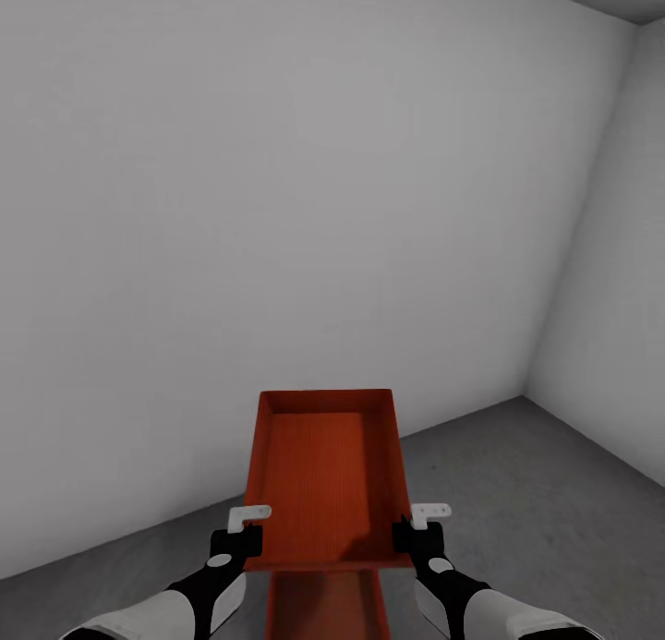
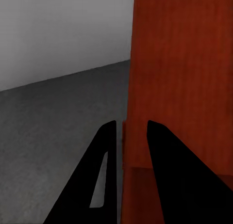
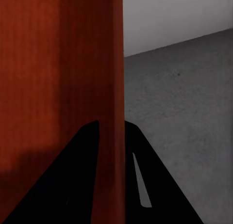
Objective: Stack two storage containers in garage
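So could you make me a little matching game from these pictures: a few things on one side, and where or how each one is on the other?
Things:
1. upper container
2. lower container
3. left gripper
4. floor

Descriptions:
A. dark grey concrete, meeting pale walls
B. held up by both side walls, open top showing
C. clamped on a thin orange-red wall
D. partly hidden beneath the held bin

Pairs: 1-B, 2-D, 3-C, 4-A

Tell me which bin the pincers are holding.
The upper bin, gripped on both side walls by the left pincer and right pincer; the lower bin sits beneath it.
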You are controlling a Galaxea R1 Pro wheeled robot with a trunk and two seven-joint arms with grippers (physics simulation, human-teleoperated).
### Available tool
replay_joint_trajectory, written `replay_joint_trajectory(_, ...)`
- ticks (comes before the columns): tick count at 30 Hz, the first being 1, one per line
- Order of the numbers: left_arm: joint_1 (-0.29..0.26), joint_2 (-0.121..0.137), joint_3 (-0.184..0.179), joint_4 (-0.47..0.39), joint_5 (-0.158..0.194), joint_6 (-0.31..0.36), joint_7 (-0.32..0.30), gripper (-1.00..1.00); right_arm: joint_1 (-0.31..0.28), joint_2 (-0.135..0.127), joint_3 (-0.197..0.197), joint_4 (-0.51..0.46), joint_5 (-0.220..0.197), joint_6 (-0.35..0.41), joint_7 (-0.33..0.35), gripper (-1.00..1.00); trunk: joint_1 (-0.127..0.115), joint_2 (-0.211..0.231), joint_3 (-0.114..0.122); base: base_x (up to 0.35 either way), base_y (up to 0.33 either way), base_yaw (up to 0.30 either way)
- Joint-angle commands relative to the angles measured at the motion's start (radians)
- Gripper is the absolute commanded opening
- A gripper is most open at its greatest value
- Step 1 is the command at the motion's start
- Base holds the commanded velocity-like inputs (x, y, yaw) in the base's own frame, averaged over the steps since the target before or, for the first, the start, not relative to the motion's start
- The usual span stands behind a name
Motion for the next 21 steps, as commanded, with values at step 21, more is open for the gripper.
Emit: replay_joint_trajectory(21, 0.000, -0.001, -0.001, -0.002, -0.001, -0.025, 0.015, -1.00, -0.001, 0.025, -0.063, 0.004, -0.020, -0.003, -0.006, -1.00, 0.000, -0.002, -0.002, 0.003, 0.001, -0.003)
